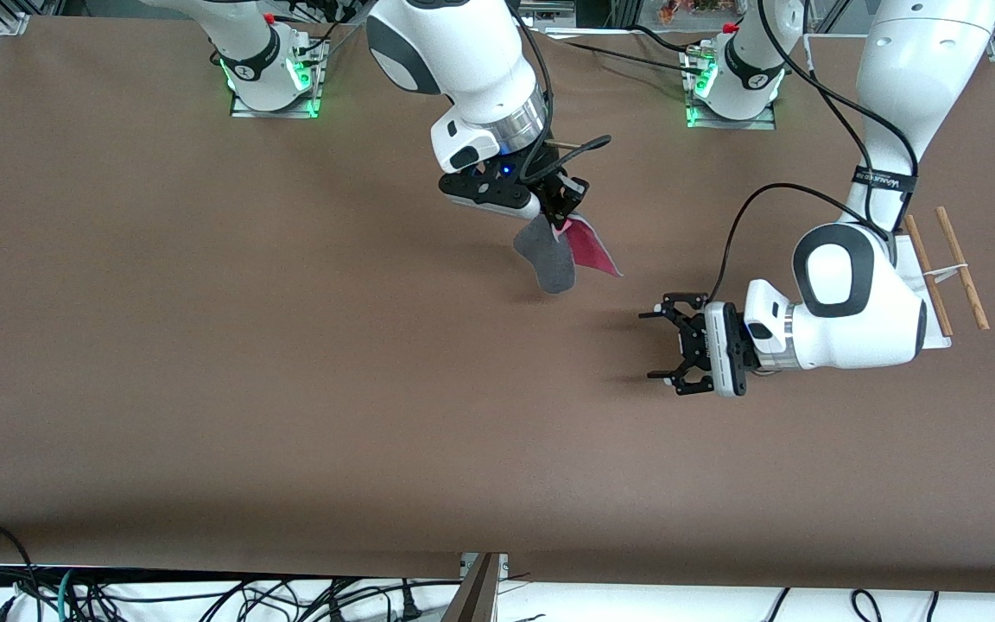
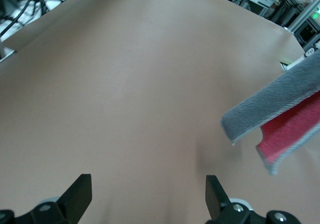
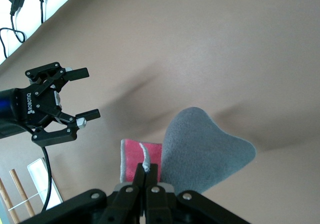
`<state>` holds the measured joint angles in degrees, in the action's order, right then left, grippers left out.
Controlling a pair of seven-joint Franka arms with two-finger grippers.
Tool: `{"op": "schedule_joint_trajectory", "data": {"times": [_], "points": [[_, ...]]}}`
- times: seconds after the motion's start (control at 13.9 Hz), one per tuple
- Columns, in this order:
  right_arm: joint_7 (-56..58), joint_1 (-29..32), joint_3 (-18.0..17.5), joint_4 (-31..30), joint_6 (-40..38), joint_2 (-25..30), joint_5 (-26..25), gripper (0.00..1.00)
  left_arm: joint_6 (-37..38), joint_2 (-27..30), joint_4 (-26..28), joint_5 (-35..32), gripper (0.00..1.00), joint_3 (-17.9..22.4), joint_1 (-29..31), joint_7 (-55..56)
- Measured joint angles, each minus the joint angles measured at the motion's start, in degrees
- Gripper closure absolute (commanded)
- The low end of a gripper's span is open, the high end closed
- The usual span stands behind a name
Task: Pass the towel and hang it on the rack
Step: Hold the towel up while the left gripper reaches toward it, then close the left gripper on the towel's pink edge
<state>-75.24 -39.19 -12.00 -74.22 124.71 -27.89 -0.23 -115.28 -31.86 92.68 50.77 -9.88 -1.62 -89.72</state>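
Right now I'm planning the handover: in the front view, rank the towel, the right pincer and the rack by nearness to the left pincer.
1. towel, hanging from the right pincer above the table.
2. right pincer, shut on its top edge.
3. rack, at the left arm's end, past the open left pincer.

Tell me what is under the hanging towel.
Under the towel, held up by the shut right gripper, only bare brown table and the towel's shadow show. The patch of table directly beneath it is covered in the front view.
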Motion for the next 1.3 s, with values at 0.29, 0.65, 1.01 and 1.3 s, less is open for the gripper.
{"op": "schedule_joint_trajectory", "data": {"times": [0.29, 0.65, 1.01, 1.3], "points": [[0.0, 0.0, 0.3, 0.0, 2.6, -1.2, -0.5, 1.0, 5.0, 2.1, 1.6, 0.0, 0.0, -0.1, -0.2, -6.1], [0.0, 0.1, 0.8, 0.1, 3.8, -1.4, -0.9, 1.0, 7.8, 4.4, 2.2, -0.2, 0.0, -0.4, -0.2, -7.4], [0.0, 0.1, 0.8, 0.8, 4.2, -1.4, -1.1, 1.0, 7.2, 4.4, 3.3, -0.2, 0.01, -1.4, -2.5, -7.4], [0.0, 0.1, 0.8, 0.8, 4.2, -1.4, -1.3, 1.0, 5.1, 4.4, 3.6, -0.9, 0.58, -1.7, -5.5, -7.3]]}}
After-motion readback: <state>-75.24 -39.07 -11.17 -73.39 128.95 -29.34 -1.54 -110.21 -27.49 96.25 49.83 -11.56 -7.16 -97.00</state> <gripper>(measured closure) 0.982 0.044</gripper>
